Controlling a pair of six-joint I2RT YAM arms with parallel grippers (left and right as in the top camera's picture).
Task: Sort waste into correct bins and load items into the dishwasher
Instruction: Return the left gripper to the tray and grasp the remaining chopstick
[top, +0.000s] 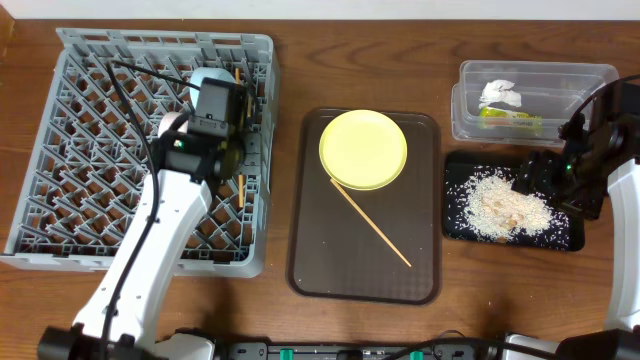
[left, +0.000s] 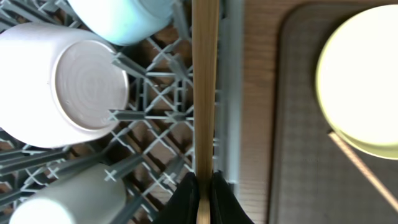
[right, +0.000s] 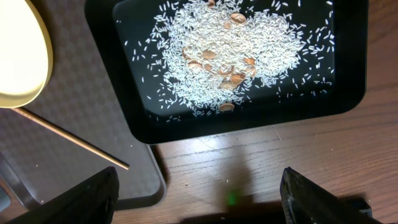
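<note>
my left tool (left: 204, 185) pinched a chopstick (left: 205, 87) with the rack (left: 163, 121) beneath it. i judged release came next, then the other chopstick (top: 372, 223). right tool (right: 200, 190) hung spread.

Robot test table (top: 285, 75), staged dish rack (top: 150, 38)

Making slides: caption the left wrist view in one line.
Left tool shut on a wooden chopstick at the edge of the grey dish rack, beside an upturned pale bowl.
</note>
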